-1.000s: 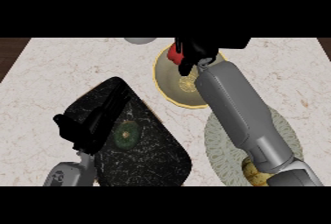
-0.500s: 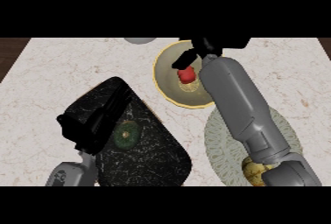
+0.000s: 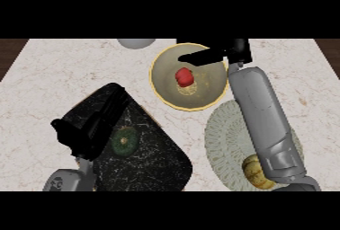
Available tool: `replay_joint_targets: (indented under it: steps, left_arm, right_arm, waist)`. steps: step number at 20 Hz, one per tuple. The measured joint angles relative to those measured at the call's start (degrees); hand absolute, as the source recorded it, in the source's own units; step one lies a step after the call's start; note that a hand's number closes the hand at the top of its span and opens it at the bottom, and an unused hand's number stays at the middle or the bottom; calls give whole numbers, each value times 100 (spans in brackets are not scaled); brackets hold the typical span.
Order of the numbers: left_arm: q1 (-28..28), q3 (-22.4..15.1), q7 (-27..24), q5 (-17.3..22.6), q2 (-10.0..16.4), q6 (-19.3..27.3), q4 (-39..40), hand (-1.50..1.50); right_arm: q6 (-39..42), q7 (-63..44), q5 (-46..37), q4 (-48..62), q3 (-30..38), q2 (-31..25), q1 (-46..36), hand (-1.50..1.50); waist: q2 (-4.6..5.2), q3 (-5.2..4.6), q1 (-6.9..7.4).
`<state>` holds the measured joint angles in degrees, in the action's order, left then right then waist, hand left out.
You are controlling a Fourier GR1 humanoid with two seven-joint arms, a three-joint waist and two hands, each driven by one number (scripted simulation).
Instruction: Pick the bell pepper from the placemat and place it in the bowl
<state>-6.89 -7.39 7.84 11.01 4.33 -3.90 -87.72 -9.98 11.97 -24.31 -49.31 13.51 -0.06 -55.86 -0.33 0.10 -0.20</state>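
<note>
Fingers point(image 3: 196, 58) of the right hand point(image 3: 225, 53) are straight and released, holding nothing. They lie over the bowl's far rim, apart from the bell pepper point(image 3: 185, 77), probably because the drop is done. The pepper is a small red rounded lump inside the bowl point(image 3: 159, 87), near its middle. The task looks complete. A pale placemat point(image 3: 222, 134) lies below-right of the bowl, under the right forearm. The left hand point(image 3: 83, 134) rests open, fingers relaxed, on a dark mat point(image 3: 146, 170) below-left of the bowl.
</note>
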Motion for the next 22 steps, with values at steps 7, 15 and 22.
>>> replay_joint_targets:
  steps: [7,15,22]
  left_arm:
    - [187,94,16,-1,-11,127,-107,0]
    - [370,251,19,37,97,158,-230,0]
    - [475,352,19,98,138,170,-362,0]
  right_arm:
    - [971,108,1059,-2283,-274,5,1621,-150]
    - [2251,531,1888,-4898,-457,-261,4415,150]
    - [3474,1593,2337,-6317,-434,-649,7434,150]
  waist:
    - [-99,-6,-287]
    - [-136,-6,-549]
    - [-117,-2,-656]
